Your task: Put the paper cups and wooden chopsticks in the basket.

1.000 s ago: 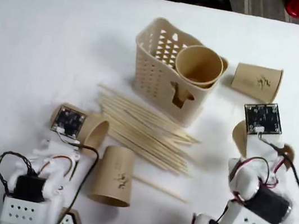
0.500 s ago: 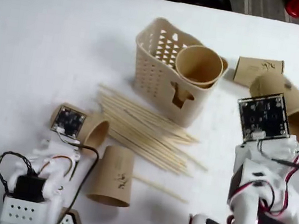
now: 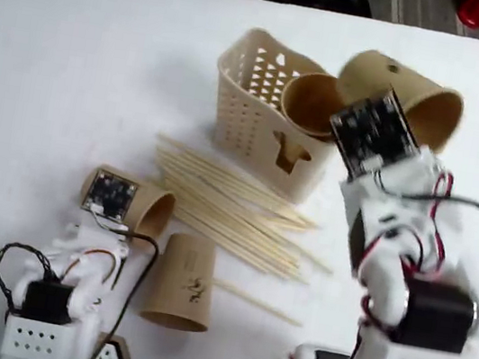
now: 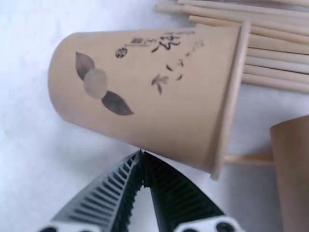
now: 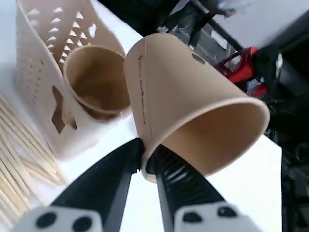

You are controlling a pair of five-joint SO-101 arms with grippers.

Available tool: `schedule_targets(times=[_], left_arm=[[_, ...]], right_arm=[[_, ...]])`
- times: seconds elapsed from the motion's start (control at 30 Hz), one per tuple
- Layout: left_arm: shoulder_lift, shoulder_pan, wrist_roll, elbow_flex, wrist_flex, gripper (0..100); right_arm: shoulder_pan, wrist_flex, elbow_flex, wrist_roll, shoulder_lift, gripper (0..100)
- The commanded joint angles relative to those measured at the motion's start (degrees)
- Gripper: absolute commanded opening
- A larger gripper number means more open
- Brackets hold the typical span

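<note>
Right arm (image 3: pixel 392 249): a second ago folded low at the right edge of the tabletop (image 3: pixel 78 45), wrist down over a paper cup (image 3: pixel 413 90) that barely showed beneath it. Half a second ago the arm had risen and the cup was off the surface, out to the right of the basket (image 3: pixel 252 100). Now the arm has stretched forward and swung left. The cup rides sideways in the air at the basket's far right corner, right beside the seated cup (image 3: pixel 311 104), its mouth turned right. Right claw (image 5: pixel 144 162) has kept its pinch on the cup's wall throughout the lift.
</note>
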Motion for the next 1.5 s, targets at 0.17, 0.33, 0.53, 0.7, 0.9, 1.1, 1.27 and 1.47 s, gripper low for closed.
schedule_targets(times=[0.17,0.33,0.53,0.7,0.9,1.1,1.27,1.47], left_arm=[[0.0,-0.1,0.4,-0.3,0.3,2],[0.0,-0.1,0.4,-0.3,0.3,2],[0.0,-0.1,0.4,-0.3,0.3,2],[0.0,-0.1,0.4,-0.3,0.3,2],[0.0,-0.1,0.4,-0.3,0.3,2],[0.0,-0.1,0.4,-0.3,0.3,2],[0.0,-0.1,0.4,-0.3,0.3,2],[0.0,-0.1,0.4,-0.3,0.3,2]], right_arm=[[-5.8,7.4,-16.2,4.0,15.3,1.8],[-5.6,12.0,-20.9,6.7,21.8,1.8],[-5.6,14.4,-25.1,9.2,26.9,2.5],[-5.8,16.7,-30.5,9.6,28.5,17.5],[-9.3,14.5,-31.3,9.3,28.8,24.1],[-13.1,8.3,-31.4,4.1,32.1,24.0],[-15.5,2.9,-31.4,1.8,35.3,24.0],[-18.0,-1.5,-31.4,0.8,36.7,24.1]])
